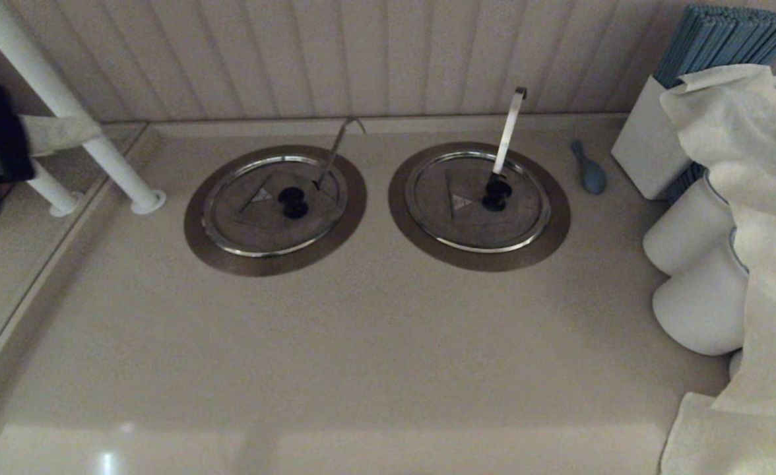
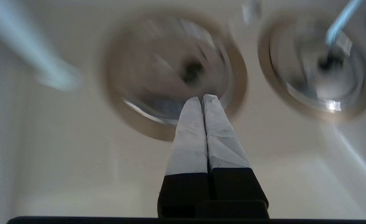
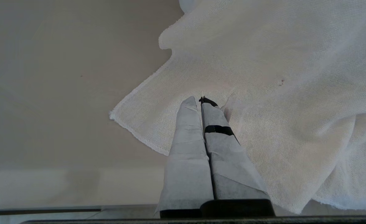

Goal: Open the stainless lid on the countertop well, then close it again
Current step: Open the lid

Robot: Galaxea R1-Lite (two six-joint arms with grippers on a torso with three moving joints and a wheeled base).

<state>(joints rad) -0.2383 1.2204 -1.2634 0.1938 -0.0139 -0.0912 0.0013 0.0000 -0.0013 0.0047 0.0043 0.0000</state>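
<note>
Stainless lid [image 1: 266, 208] sat flat & closed on the countertop well [image 1: 276, 211], left of the twin lid [image 1: 477, 201] w/ its broad bright handle [image 1: 508, 128]. Your left hand [image 2: 202, 99] hung by the white rail, off to the left of the left well, fingers pressed together, holding nothing. Your right hand [image 3: 198, 100] was over the white cloth [image 3: 264, 93] on the counter [image 1: 361, 343], also closed & empty. Risks, as I judge them: the black knob [image 1: 292, 202] is small & the thin hooked rod [image 1: 338, 148] stands right beside it, so a closed or off-centre approach could knock the rod or skid off the knob. Going for the twin would be the wrong lid.
</note>
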